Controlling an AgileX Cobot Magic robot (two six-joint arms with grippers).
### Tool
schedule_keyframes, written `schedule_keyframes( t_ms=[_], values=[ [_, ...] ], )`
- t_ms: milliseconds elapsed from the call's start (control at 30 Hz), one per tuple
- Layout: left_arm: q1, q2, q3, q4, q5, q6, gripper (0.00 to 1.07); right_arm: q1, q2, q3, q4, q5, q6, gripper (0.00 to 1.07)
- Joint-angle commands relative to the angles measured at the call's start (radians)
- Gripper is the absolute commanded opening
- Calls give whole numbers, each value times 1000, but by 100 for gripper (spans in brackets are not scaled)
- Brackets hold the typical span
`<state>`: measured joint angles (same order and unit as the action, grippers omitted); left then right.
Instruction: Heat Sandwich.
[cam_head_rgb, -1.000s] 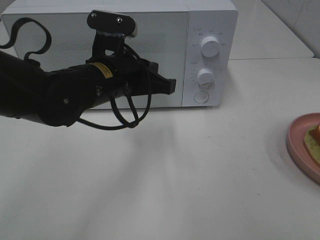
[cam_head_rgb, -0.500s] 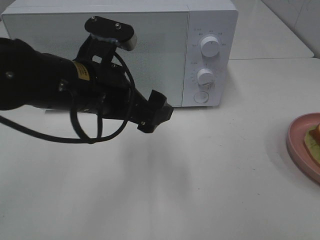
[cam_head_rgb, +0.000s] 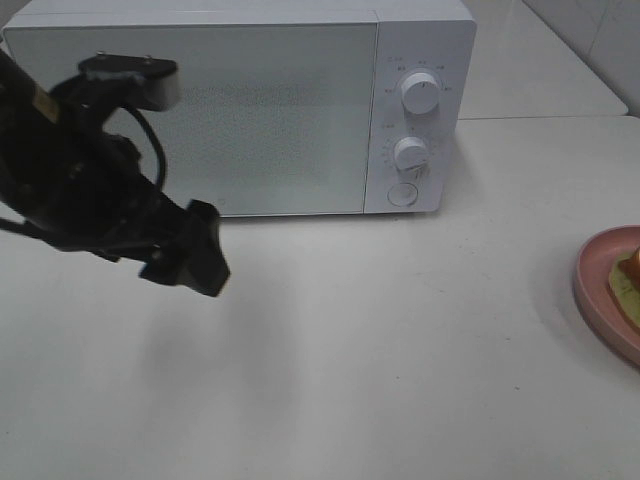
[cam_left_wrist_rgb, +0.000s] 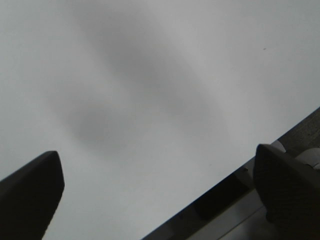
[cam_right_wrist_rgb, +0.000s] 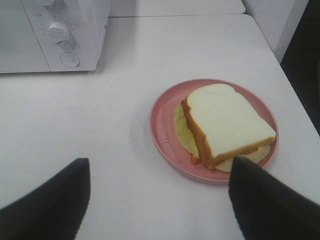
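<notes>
On the white worktop (cam_head_rgb: 400, 350) the microwave (cam_head_rgb: 240, 105) stands shut, both the left gripper (cam_left_wrist_rgb: 160, 200) and right gripper (cam_right_wrist_rgb: 160, 200) spread wide and empty, while the soft, light, easily crushed sandwich (cam_right_wrist_rgb: 225, 125) on the pink plate (cam_right_wrist_rgb: 162, 125) seems best carried by the plate's rim.

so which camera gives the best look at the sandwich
The right wrist view: the whole sandwich sits on its pink plate, unobstructed. The high exterior view catches only a sliver of it at the frame edge. The left wrist view shows none of it.
</notes>
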<state>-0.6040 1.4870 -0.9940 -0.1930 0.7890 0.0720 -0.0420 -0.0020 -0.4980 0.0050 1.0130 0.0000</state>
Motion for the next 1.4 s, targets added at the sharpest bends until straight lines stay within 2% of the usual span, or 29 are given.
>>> schedule_keyframes(
  t_ms=[33, 67, 133, 200, 233, 267, 333, 367, 433, 500, 533, 567, 633, 667, 800, 833, 967, 1133, 1200, 1400],
  values=[
    [104, -35, -26, -5, 142, -21, 98, -4, -30, 3, 7, -16, -10, 75],
    [104, -35, -26, -5, 142, -21, 98, -4, -30, 3, 7, -16, -10, 75],
    [200, -79, -26, -4, 208, -21, 98, -4, -30, 3, 7, -16, -10, 75],
    [270, -108, -26, -3, 251, -25, 98, -4, -30, 3, 7, -16, -10, 75],
    [270, -108, -26, -3, 251, -25, 98, -4, -30, 3, 7, -16, -10, 75],
    [334, -141, -26, 3, 299, -25, 97, -4, -30, 3, 7, -16, -10, 75],
    [389, -172, -26, 16, 346, -25, 97, -4, -30, 3, 7, -16, -10, 75],
    [389, -172, -26, 16, 346, -25, 97, -4, -30, 3, 7, -16, -10, 75],
    [466, -224, -25, 48, 400, -25, 97, -4, -30, 3, 7, -16, -10, 75],
    [516, -267, -14, 73, 429, -27, 97, -4, -30, 3, 7, -16, -10, 75],
    [516, -267, -14, 73, 429, -27, 97, -4, -30, 3, 7, -16, -10, 75],
    [561, -316, 15, 79, 432, -30, 97, -4, -30, 3, 7, -16, -10, 75],
    [594, -371, 55, 79, 419, -47, 97, -4, -30, 3, 7, -16, -10, 75],
    [594, -371, 55, 79, 419, -47, 97, -4, -30, 3, 7, -16, -10, 75],
    [612, -536, 181, 82, 375, -72, 97, -4, -30, 3, 7, -16, -10, 75],
    [612, -536, 181, 82, 375, -72, 97, -4, -30, 3, 7, -16, -10, 75],
    [612, -728, 338, 94, 361, -72, 97, -4, -30, 3, 7, -16, -10, 75],
    [612, -811, 402, 111, 347, -72, 97, -4, -30, 3, 7, -16, -10, 75],
    [612, -902, 450, 116, 337, -72, 97, -4, -30, 3, 7, -16, -10, 75],
    [608, -1066, 479, 103, 280, -72, 97, -4, -30, 3, 7, -16, -10, 75]
  ],
)
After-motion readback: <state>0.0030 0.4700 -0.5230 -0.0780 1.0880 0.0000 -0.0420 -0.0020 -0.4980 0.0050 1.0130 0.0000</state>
